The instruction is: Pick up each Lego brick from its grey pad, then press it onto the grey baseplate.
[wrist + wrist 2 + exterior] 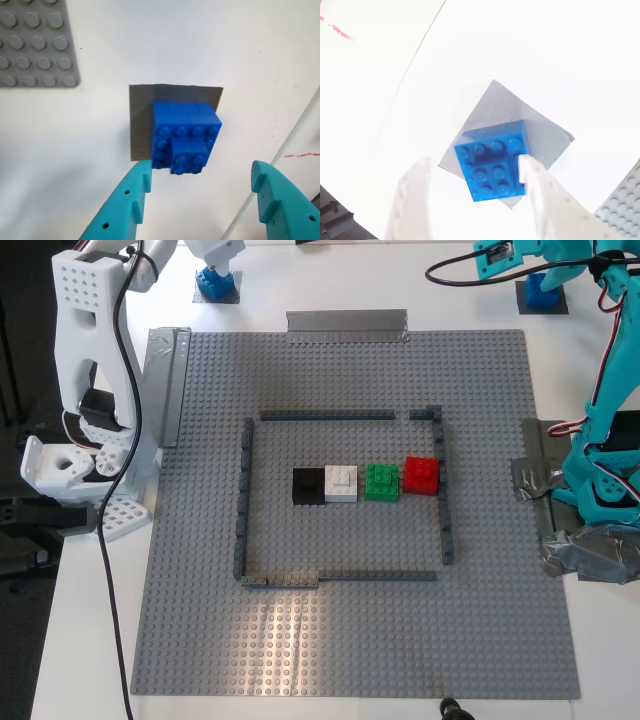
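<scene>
Large square mid-grey studded baseplate (350, 640) lies flat on the white surface (90, 640), nearest edge toward the exterior camera. On it, a thin dark grey rectangular frame of low bricks (243, 500) encloses a row of four small bricks, from the exterior view's left: black (308, 485), white (341, 483), green (381, 482), red (421, 475); black and white touch, green sits just beside white, red is close to green. Crumpled silver-grey tape (548, 502) sits at the plate's edge on the exterior view's right, and a flatter tape strip (347, 324) at the far edge. Beyond the far edge, two small bright blue square studded bricks, each resting on a small flat dark grey square pad. First blue brick (185, 142) on its pad (141, 117) is at the exterior view's far right (543, 292); my first gripper (200, 182), teal, hangs over it with fingers (135, 192) spread wide, not touching. Second blue brick (492, 167) on its pad (540, 127) is at the exterior view's far left (215, 283); my second gripper (475, 175), white, has open fingers (532, 172) straddling the brick, one finger overlapping its edge; cannot tell whether it touches.
</scene>
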